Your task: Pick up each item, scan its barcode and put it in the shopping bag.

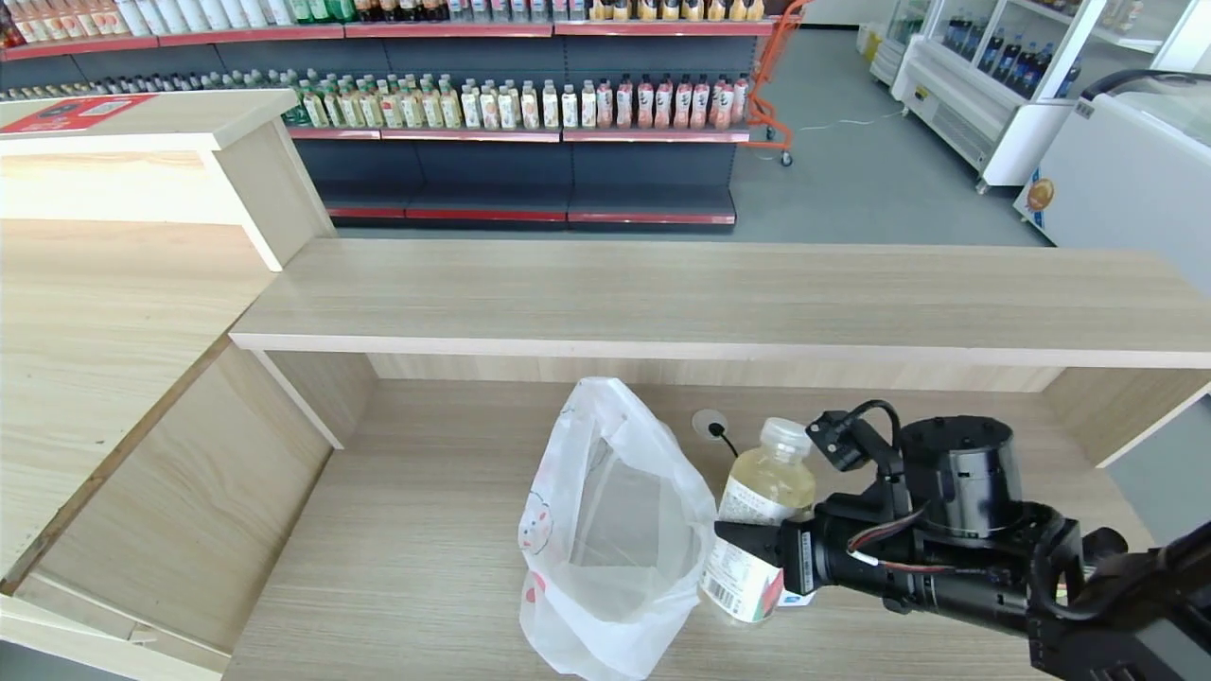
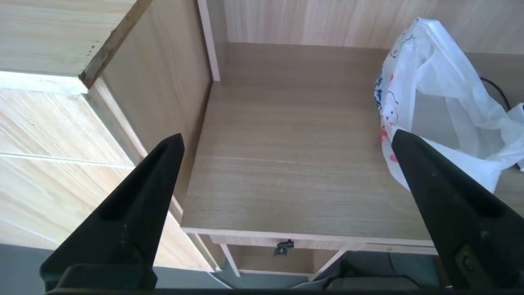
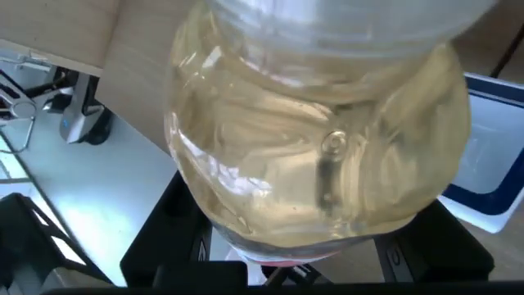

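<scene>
A clear bottle [image 1: 768, 492] of pale yellow liquid, with a white label and barcode, stands tilted just right of the white plastic shopping bag [image 1: 610, 530]. The bag sits open on the lower desk. My right gripper [image 1: 757, 553] is shut on the bottle's middle, coming in from the right. Up close, the bottle [image 3: 319, 147] has dark fingers [image 3: 164, 246] on either side of it. Whether its base rests on the desk I cannot tell. My left gripper [image 2: 286, 213] hangs open with nothing in it over the desk's front left part, and the bag [image 2: 434, 98] lies beyond it.
A raised wooden counter [image 1: 719, 298] runs along the back, and a side panel [image 1: 189, 492] closes the left. A cable hole [image 1: 710, 423] with a black lead lies behind the bottle. A small blue and white item [image 1: 799, 598] lies by the bottle's base.
</scene>
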Controlling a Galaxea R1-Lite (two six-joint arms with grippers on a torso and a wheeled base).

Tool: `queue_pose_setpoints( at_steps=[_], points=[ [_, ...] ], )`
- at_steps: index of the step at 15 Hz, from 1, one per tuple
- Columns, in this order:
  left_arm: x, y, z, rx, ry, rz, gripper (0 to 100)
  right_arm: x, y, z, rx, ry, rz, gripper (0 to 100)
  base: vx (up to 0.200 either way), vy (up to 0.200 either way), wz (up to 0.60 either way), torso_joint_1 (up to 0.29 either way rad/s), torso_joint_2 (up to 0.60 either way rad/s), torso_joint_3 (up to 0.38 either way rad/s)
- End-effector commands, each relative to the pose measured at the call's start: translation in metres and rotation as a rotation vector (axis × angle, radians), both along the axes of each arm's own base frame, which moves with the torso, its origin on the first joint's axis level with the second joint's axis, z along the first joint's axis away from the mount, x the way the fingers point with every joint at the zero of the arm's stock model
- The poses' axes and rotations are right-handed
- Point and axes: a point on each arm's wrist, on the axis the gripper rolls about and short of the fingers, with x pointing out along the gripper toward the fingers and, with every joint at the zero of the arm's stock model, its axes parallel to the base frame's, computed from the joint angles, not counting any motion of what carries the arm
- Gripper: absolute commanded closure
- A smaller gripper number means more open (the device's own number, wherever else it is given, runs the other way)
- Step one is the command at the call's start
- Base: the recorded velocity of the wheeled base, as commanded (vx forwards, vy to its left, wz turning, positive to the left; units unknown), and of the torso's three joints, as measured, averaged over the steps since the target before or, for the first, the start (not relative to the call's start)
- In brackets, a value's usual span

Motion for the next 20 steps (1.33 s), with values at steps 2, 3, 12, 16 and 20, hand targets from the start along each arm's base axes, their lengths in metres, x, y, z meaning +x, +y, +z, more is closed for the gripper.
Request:
queue_pose_setpoints(
  at_steps=[2,3,12,16,20],
  points=[
    [0.0,0.0,0.0,0.0,-0.001,0.0,0,0.023,0.039,-0.047,-0.105,-0.051,0.042,100,0.0,0.0,0.0,0.0,0.0,0.0],
    [0.0,0.0,0.0,0.0,-0.001,0.0,0,0.029,0.046,-0.055,-0.128,-0.098,0.067,100,0.0,0.0,0.0,0.0,0.0,0.0],
    [0.0,0.0,0.0,0.0,-0.001,0.0,0,0.054,0.069,-0.094,-0.216,-0.391,0.156,100,0.0,0.0,0.0,0.0,0.0,0.0],
    [0.0,0.0,0.0,0.0,-0.001,0.0,0,0.064,0.074,-0.105,-0.206,-0.431,0.146,100,0.0,0.0,0.0,0.0,0.0,0.0],
    [0.0,0.0,0.0,0.0,-0.001,0.0,0,0.075,0.077,-0.118,-0.216,-0.496,0.142,100,0.0,0.0,0.0,0.0,0.0,0.0]
  ],
)
